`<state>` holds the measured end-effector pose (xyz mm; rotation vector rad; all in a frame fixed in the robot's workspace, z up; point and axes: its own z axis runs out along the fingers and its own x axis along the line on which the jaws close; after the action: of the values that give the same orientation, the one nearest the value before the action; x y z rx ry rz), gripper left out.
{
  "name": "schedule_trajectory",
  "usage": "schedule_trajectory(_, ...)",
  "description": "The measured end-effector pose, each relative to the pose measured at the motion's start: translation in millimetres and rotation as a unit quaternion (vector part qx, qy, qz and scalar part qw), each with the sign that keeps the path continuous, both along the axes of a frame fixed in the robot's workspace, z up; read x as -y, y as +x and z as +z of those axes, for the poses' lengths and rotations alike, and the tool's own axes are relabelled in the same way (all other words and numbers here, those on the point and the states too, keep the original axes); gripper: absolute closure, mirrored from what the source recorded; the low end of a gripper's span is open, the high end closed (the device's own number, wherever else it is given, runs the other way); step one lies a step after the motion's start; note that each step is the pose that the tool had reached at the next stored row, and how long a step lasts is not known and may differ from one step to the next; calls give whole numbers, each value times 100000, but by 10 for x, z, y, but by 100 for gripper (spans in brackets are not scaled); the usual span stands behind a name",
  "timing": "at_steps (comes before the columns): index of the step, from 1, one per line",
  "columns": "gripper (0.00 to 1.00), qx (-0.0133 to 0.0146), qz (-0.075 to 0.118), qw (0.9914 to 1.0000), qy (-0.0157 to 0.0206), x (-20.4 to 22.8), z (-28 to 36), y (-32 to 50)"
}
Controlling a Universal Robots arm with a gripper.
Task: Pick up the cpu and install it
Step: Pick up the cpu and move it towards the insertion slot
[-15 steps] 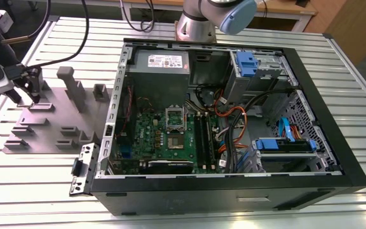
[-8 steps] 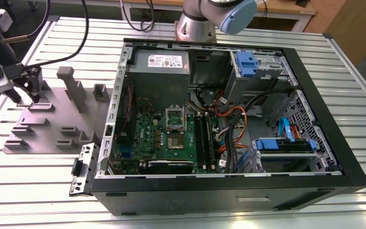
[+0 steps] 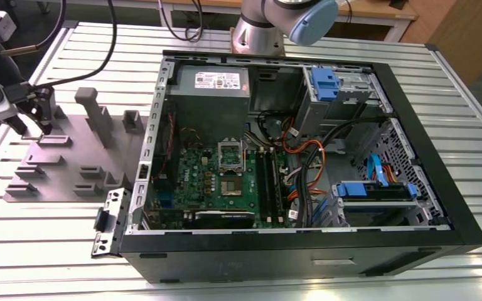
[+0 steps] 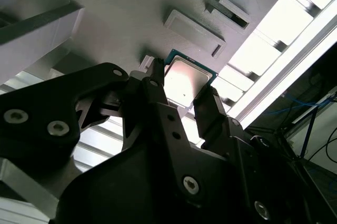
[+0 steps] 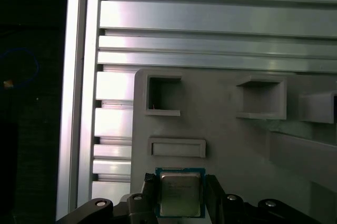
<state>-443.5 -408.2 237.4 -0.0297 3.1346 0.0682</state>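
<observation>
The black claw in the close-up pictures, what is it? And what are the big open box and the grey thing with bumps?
The claw is the gripper on a robot arm, which stands on a metal table. One picture comes from a camera off the arm. The two close-ups come from cameras riding near its wrist. The big box is an open computer case with a green motherboard inside. The grey thing is a plastic tray with raised blocks, at the exterior view's left, and the gripper is down over it. Between its two fingers, in both wrist views, sits the cpu, a small square chip with a silvery top. The fingers press its sides; I cannot tell whether it is lifted.
</observation>
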Motion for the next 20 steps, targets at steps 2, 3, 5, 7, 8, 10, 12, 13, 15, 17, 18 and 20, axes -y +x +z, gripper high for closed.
schedule_trajectory(2,53,-5,0,100000,-6,0,4,0)
schedule_trajectory(3,53,-3,1,100000,-6,0,6,0)
schedule_trajectory(5,53,-2,0,100000,-6,0,11,0)
schedule_trajectory(7,53,4,1,100000,-4,0,14,0)
schedule_trajectory(8,53,1,1,100000,-4,0,16,0)
schedule_trajectory(10,53,1,1,100000,-4,0,19,0)
schedule_trajectory(12,53,-4,0,100000,-23,0,124,0)
schedule_trajectory(13,53,-1,0,100000,-23,0,124,0)
schedule_trajectory(15,53,-4,1,100000,-23,0,128,0)
schedule_trajectory(17,53,-3,1,100000,-24,0,132,0)
schedule_trajectory(18,53,-7,1,100000,-27,0,135,0)
schedule_trajectory(20,53,2,-1,100000,-21,0,138,0)
